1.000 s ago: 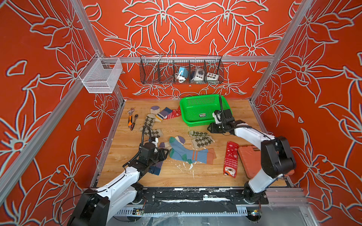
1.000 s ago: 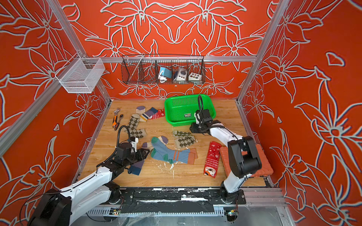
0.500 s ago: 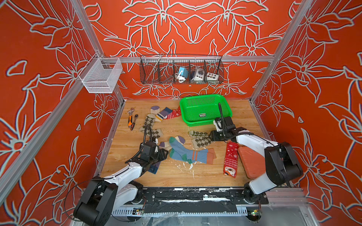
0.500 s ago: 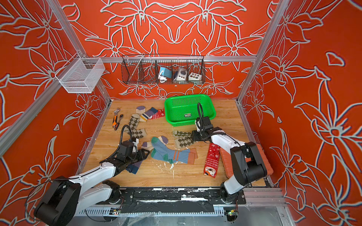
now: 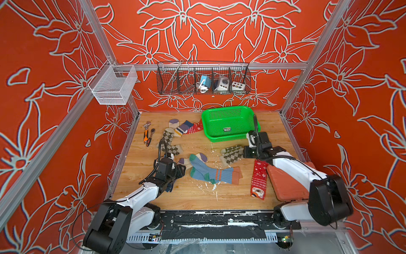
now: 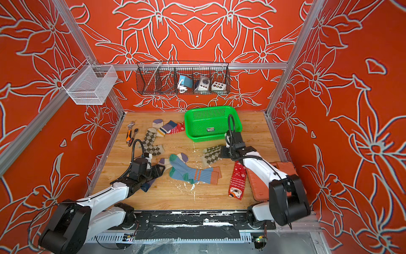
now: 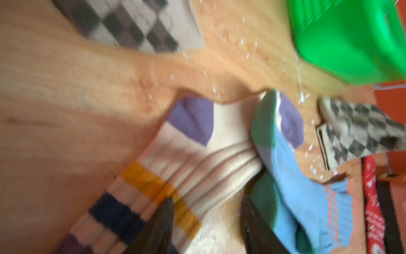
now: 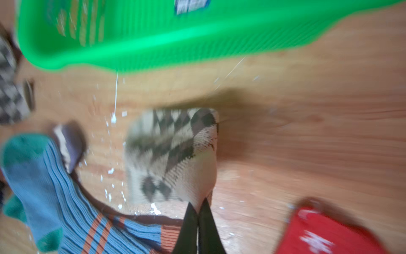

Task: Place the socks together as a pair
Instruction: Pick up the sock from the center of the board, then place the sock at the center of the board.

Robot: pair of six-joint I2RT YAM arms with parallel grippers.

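Socks: spread all over the wooden floor (image 5: 193, 198) in both top views; the one in play is the argyle sock (image 5: 231, 154), centre right, just below the green basket (image 5: 228, 139).
Mate: its matching sock (image 5: 170, 143) lies centre left, bent into an L, well apart from it, with the blue ribbed socks (image 5: 211, 172) lower down between the two.
Which way: from the right claw (image 5: 244, 152) the mate is pretty much straight left across the frame, but the claw is hauling the sock right, away from it.
Long axis: the argyle sock runs roughly left-right, trailing leftward off the claw, so it points the right way.
Nearer arm: left arm is way closer to the mate, but the right one has the sock.
Right claw: pinched shut on the argyle sock's edge; in the right wrist view the fingertips (image 8: 186, 224) meet with fabric pulled up between them.
Left claw (image 7: 206, 209): jaws parted, straddling a cream sock (image 7: 228, 132) with a purple toe, lower centre; doesn't look like a real grip to me.
Writing: one small sticker (image 5: 227, 129) on the basket, too tiny and blurry to read. Nothing else legible.
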